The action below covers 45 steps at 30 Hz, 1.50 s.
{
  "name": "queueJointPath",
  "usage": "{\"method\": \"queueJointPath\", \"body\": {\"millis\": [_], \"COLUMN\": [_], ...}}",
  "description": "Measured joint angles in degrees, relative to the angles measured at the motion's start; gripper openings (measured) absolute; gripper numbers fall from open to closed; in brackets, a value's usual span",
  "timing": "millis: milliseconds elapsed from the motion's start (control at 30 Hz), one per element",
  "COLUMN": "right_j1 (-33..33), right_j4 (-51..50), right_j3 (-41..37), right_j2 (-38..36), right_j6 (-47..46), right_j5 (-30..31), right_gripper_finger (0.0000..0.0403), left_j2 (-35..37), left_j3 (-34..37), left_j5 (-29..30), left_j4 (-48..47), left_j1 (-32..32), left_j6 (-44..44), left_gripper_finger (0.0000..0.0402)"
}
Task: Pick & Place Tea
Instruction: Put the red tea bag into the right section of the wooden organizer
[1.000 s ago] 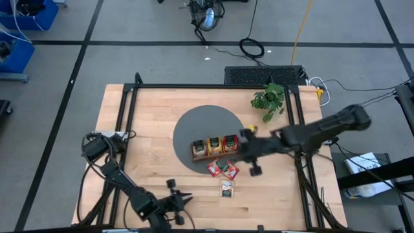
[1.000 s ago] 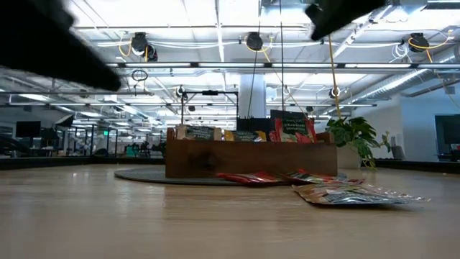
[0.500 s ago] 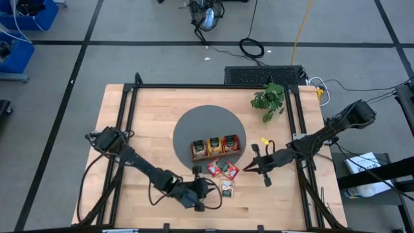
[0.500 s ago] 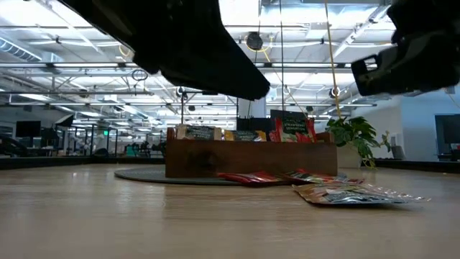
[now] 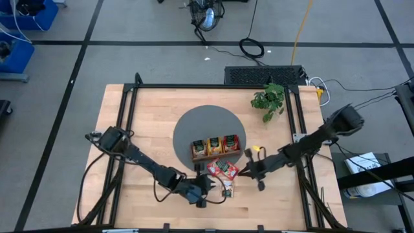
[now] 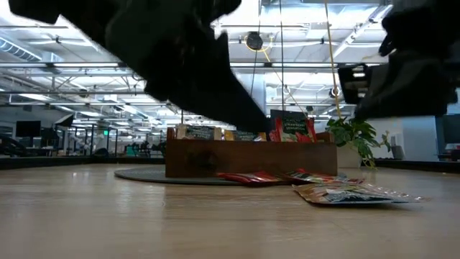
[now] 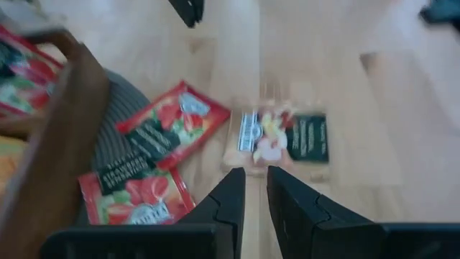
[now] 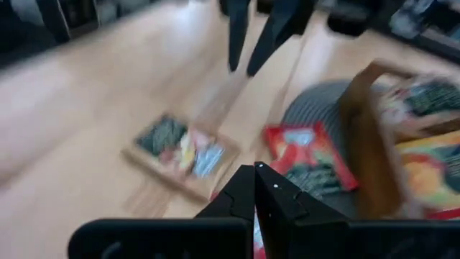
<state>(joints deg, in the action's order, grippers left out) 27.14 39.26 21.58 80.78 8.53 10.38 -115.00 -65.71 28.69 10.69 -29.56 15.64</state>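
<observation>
Wooden tray parked on the round grey mat at mid-table, sachets upright in all three compartments: sorting apparently well along. Loose tea left on the wood toward the front edge: two red sachets overlapping at the mat's rim, one pale sachet just in front. Left gripper stretched low from the left edge, fingers a narrow slit apart, empty, nosing at the pale sachet. Right gripper reaching in from the right edge, fingers pressed together, empty, beside the red pair.
</observation>
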Motion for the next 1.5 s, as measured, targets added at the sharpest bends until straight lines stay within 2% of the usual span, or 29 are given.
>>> {"method": "queueJointPath", "body": {"millis": [100, 167, 300, 467, 633, 700, 833, 1267, 1500], "right_j1": [0.0, -0.2, -0.7, -1.7, -1.7, -1.7, -2.0, -2.7, -2.7], "right_j4": [-0.1, 0.1, -0.1, -0.5, -0.8, -1.2, -1.8, -5.6, -8.4], "right_j3": [3.6, 6.0, 9.0, 9.5, 9.4, 9.4, 9.4, 9.4, 9.5], "right_j2": [6.4, 10.0, 14.5, 15.7, 15.3, 15.3, 15.3, 17.1, 18.4], "right_j6": [1.4, 2.4, 4.5, 3.7, 2.7, 2.7, -0.6, -2.5, -10.8], "right_j5": [0.5, 2.9, 5.0, 5.0, 5.0, 4.9, 4.4, 4.6, 4.9], "right_gripper_finger": [0.0000, 0.0000, 0.0000, 0.0000, 0.0000, 0.0000, 0.0000, 0.0000, 0.0000], "left_j2": [-1.8, -2.8, -4.3, -4.3, -4.3, -4.3, -4.3, -5.4, -6.7], "left_j3": [0.0, 0.0, -0.2, -0.4, -0.4, -0.4, -0.4, -0.4, -0.6], "left_j5": [0.6, 2.4, 4.8, 8.8, 9.0, 8.9, 5.0, 1.0, -2.9], "left_j4": [0.8, 1.8, 1.4, 0.9, 0.7, 0.7, 1.1, -2.3, -3.5], "left_j1": [0.0, -0.2, -0.3, 0.7, 1.2, 1.3, 2.9, 6.0, 5.7], "left_j6": [-0.8, -3.8, -7.1, -8.5, -9.4, -9.4, -7.2, -2.9, -0.9], "left_gripper_finger": [0.0067, 0.0067, 0.0067, 0.0063, 0.0009, 0.0008, 0.0005, 0.0011, 0.0004]}}
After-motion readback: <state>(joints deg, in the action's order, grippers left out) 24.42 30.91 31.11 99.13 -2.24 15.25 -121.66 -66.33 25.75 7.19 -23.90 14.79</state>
